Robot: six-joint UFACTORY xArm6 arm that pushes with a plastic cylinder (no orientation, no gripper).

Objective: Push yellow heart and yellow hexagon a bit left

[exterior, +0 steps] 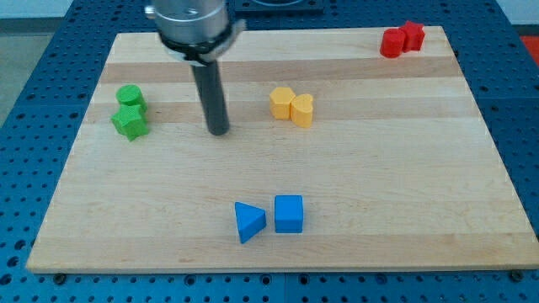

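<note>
The yellow hexagon (282,103) and the yellow heart (302,110) sit touching each other a little above the board's middle, hexagon on the left, heart on the right. My tip (218,131) rests on the board to the left of the pair, roughly a block and a half's width from the hexagon and slightly lower in the view. It touches no block.
A green round block (130,96) and a green star (130,123) stand at the view's left. Two red blocks (401,39) sit at the top right corner. A blue triangle (248,221) and a blue cube (289,213) lie near the bottom. The wooden board (379,168) ends in edges all round.
</note>
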